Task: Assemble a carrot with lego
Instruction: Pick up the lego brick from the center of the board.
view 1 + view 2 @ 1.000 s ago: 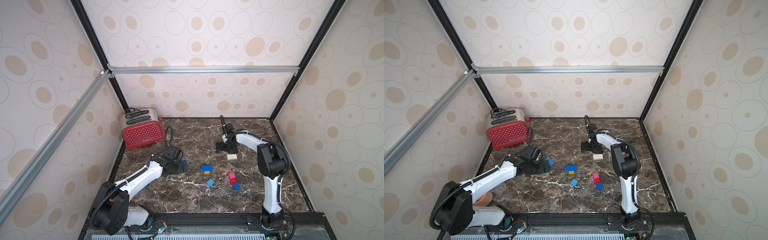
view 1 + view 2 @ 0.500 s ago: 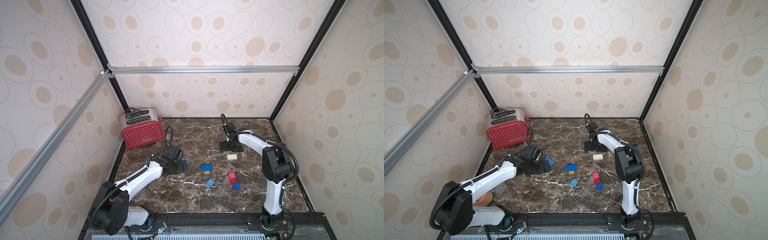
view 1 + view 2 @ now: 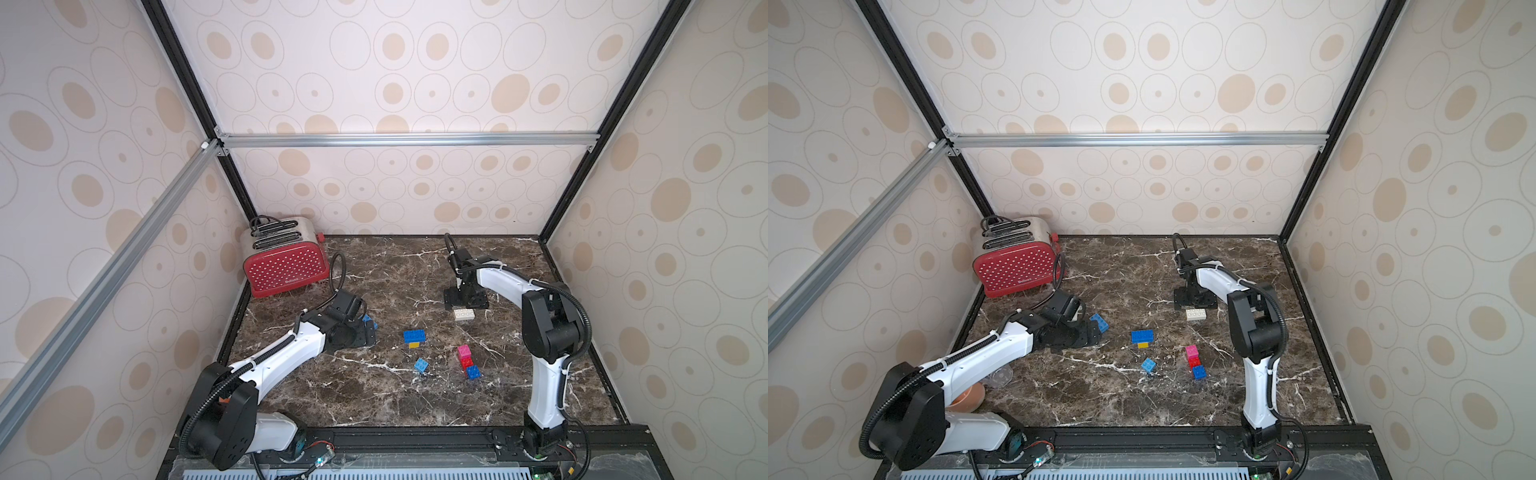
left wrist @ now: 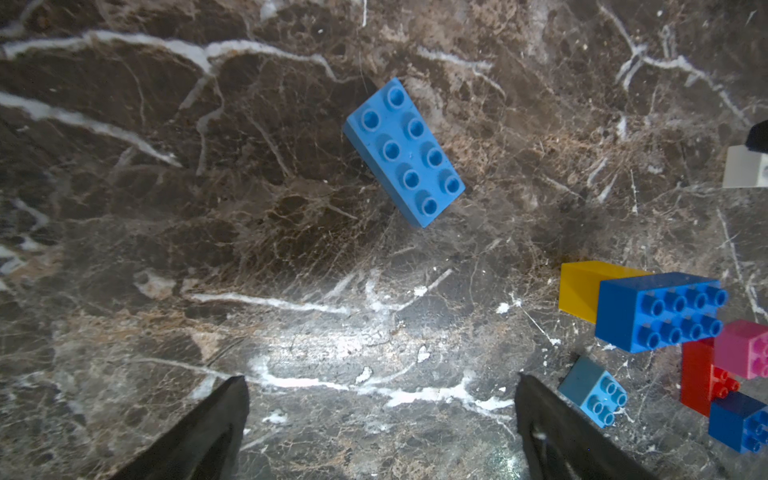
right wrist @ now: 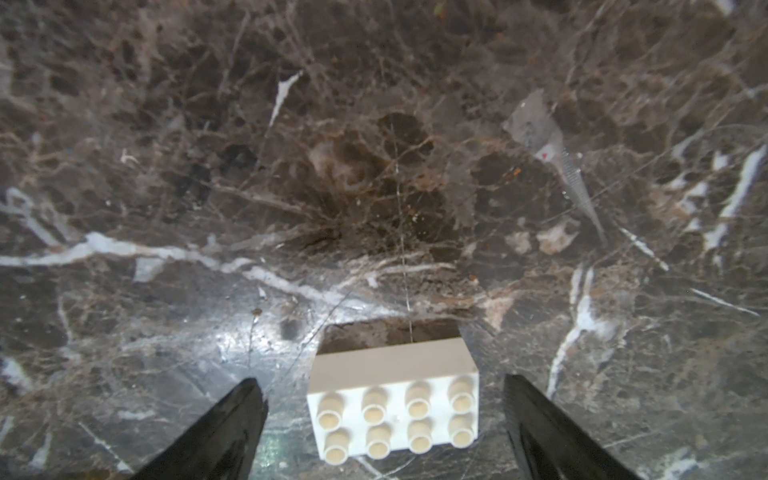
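No carrot is in view; the lego lies in loose groups on the marble. A white 2x4 brick (image 3: pixel 464 314) (image 5: pixel 392 399) sits studs-up between the fingers of my open right gripper (image 3: pixel 464 300) (image 5: pixel 383 384), with a gap on each side. My left gripper (image 3: pixel 360 332) (image 4: pixel 381 379) is open and empty, just short of a light blue 2x4 brick (image 3: pixel 370 322) (image 4: pixel 405 151). At mid-table a blue 2x4 (image 3: pixel 414 336) rests on a yellow brick (image 3: pixel 414 345). Nearby are a small light blue brick (image 3: pixel 421 365) and a joined pink (image 3: pixel 464 352), red (image 3: pixel 466 362) and blue (image 3: pixel 473 372) group.
A red toaster (image 3: pixel 284 266) with a black cord stands in the back left corner. An orange bowl (image 3: pixel 967 397) and a clear cup (image 3: pixel 1000 376) lie under the left arm near the front left edge. Patterned walls close in three sides.
My right gripper has shifted slightly to the right, and now stands over the white brick. The left arm and the other bricks have not moved.
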Action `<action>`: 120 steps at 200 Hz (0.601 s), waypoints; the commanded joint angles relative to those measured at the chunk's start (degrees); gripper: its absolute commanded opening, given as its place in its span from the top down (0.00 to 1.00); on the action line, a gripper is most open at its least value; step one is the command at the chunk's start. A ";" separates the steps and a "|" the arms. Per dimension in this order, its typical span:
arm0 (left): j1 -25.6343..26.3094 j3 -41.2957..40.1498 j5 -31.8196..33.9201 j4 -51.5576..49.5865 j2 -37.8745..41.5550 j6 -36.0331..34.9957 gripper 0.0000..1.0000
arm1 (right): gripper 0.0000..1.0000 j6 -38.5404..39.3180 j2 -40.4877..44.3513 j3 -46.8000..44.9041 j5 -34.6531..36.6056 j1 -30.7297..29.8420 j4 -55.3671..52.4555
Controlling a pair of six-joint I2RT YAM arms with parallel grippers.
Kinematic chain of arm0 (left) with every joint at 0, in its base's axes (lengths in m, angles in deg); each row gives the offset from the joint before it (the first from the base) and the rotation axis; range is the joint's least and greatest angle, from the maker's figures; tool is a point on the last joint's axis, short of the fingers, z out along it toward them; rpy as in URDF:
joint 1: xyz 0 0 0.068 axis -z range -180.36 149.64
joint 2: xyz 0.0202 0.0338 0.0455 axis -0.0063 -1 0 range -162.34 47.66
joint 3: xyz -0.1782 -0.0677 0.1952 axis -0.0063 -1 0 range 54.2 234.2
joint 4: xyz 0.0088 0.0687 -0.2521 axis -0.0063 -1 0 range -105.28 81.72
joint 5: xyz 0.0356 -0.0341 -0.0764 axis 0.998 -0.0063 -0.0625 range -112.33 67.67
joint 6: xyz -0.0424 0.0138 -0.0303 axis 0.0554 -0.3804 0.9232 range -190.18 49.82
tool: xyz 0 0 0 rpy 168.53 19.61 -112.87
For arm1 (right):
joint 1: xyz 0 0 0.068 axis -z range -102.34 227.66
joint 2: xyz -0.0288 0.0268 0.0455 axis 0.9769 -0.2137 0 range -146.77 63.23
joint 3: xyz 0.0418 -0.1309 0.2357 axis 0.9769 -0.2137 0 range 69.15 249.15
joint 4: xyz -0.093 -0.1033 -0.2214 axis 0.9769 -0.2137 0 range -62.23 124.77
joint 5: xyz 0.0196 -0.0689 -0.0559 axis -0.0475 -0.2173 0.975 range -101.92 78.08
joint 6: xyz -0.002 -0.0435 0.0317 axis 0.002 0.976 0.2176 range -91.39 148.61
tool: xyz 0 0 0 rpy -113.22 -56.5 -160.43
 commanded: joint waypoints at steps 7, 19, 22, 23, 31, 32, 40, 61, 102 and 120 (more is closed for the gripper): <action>-0.56 2.04 0.20 -0.16 -0.57 -0.59 0.01 | 0.09 0.90 -1.30 -0.90 -1.13 0.80 -2.07; -0.50 2.04 0.17 -0.06 -0.64 -0.55 0.01 | 0.11 0.91 -1.17 -1.21 -1.36 1.00 -1.72; -0.49 2.04 0.19 -0.07 -0.64 -0.56 0.01 | 0.12 0.89 -1.19 -1.15 -1.38 0.98 -1.76; -0.48 2.04 0.25 -0.08 -0.64 -0.56 0.01 | 0.12 0.87 -1.17 -1.14 -1.40 0.99 -1.78; -0.47 2.06 0.15 -0.12 -0.64 -0.56 0.01 | 0.14 0.89 -1.29 -1.27 -1.45 1.15 -1.70; -0.47 2.05 0.18 -0.15 -0.64 -0.56 0.01 | 0.14 0.87 -1.31 -1.29 -1.43 1.12 -1.71; -0.51 2.04 0.22 -0.14 -0.64 -0.54 0.01 | 0.17 0.86 -1.40 -1.28 -1.41 1.25 -1.72; -0.54 1.89 0.22 -0.16 -0.55 -0.49 0.01 | 0.22 0.69 -1.58 -1.30 -1.85 1.35 -1.63; -0.49 1.51 0.40 -0.12 -0.29 -0.41 0.01 | 0.27 0.75 -2.21 -1.08 -2.41 1.52 -1.89; -0.54 1.51 0.40 -0.17 -0.28 -0.39 0.01 | 0.30 0.62 -2.26 -1.02 -2.60 1.49 -2.01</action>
